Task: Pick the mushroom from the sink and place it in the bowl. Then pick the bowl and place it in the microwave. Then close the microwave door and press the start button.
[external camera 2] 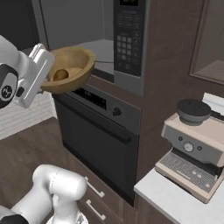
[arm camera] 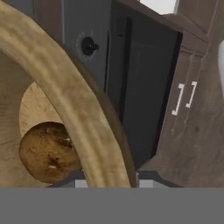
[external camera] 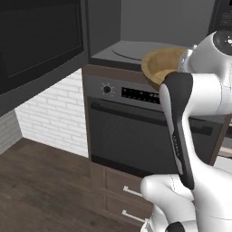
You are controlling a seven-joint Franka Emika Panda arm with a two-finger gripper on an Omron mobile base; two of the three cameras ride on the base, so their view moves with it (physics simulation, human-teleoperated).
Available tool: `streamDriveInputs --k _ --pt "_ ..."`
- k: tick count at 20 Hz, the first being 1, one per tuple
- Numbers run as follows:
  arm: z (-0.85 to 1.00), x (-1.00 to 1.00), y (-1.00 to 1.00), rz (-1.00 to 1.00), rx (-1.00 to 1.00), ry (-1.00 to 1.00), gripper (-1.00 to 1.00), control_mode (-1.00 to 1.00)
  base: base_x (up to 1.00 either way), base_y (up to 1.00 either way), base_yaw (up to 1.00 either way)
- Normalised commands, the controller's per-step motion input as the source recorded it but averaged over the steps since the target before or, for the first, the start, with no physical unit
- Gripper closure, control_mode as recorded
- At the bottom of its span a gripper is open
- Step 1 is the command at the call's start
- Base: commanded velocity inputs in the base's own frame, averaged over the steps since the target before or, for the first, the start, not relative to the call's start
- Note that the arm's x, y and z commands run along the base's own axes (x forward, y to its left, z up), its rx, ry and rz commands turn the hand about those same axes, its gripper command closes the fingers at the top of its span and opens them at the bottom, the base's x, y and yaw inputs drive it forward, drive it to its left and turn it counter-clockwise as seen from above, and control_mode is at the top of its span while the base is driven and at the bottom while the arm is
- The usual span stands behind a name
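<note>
Pincer (arm camera: 107,183), seemingly clamped on the bowl (external camera 2: 72,68) rim, mushroom (arm camera: 48,151) just inside.

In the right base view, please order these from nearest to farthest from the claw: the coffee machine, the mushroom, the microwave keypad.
1. The mushroom, inside the bowl that the claw holds by the rim, right beside it.
2. The microwave keypad, up and to the right, beyond the bowl.
3. The coffee machine, far right on the counter.
</note>
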Motion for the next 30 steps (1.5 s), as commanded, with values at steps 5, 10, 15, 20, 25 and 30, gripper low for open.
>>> streamDriveInputs --k 5,10,15,20,25,30 --pt "0.26 0.63 0.0 -0.03 0.0 -0.16 1.0 -1.0 0.0 0.0 0.0" --pt "0.08 0.54 0.0 -0.01 0.0 -0.04 1.0 -1.0 0.0 0.0 0.0" --pt "0.01 0.52 0.0 0.0 0.0 -0.01 1.0 -1.0 0.0 0.0 0.0" --pt "0.0 0.7 -0.01 0.0 0.0 0.0 1.0 -1.0 0.0 0.0 0.0" --pt "0.0 0.63 -0.01 0.0 0.0 -0.01 1.0 -1.0 0.0 0.0 0.0" --pt "0.0 0.75 0.0 0.0 0.0 0.0 1.0 -1.0 0.0 0.0 0.0"
